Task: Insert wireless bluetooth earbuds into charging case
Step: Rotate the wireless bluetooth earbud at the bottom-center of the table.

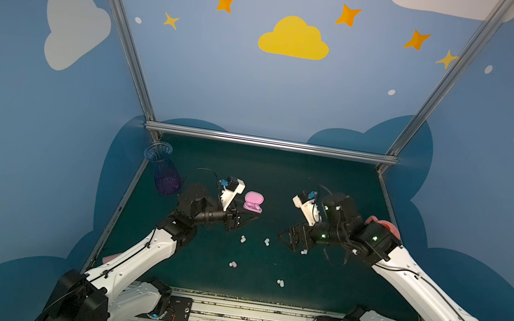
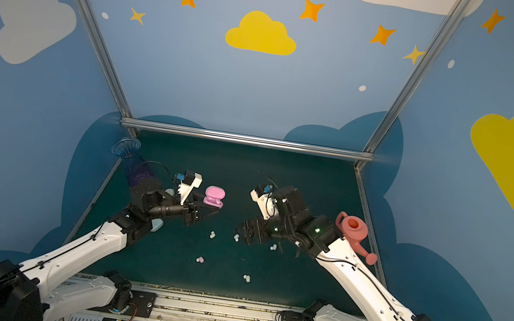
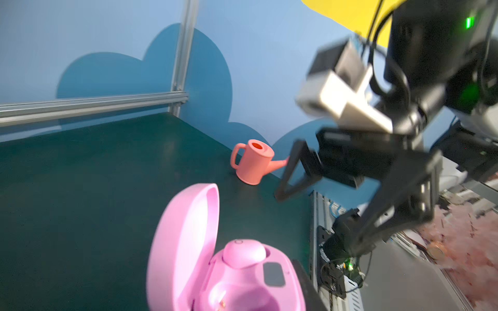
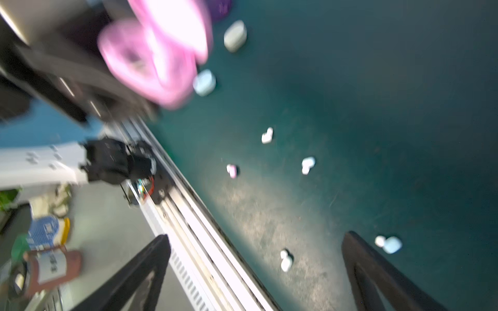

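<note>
Pink case [image 3: 194,255] partly cropped

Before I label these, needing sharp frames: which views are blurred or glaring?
Right wrist view: smeared by motion throughout, pink case glaring white. Left wrist view: case mostly sharp, right arm blurred. Both top views: crisp, posts bowed by the wide lens, table dim.

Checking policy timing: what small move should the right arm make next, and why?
Probably lower the right gripper toward the pink earbud: its jaws stand open and empty, and the open pink case has one socket free.
</note>
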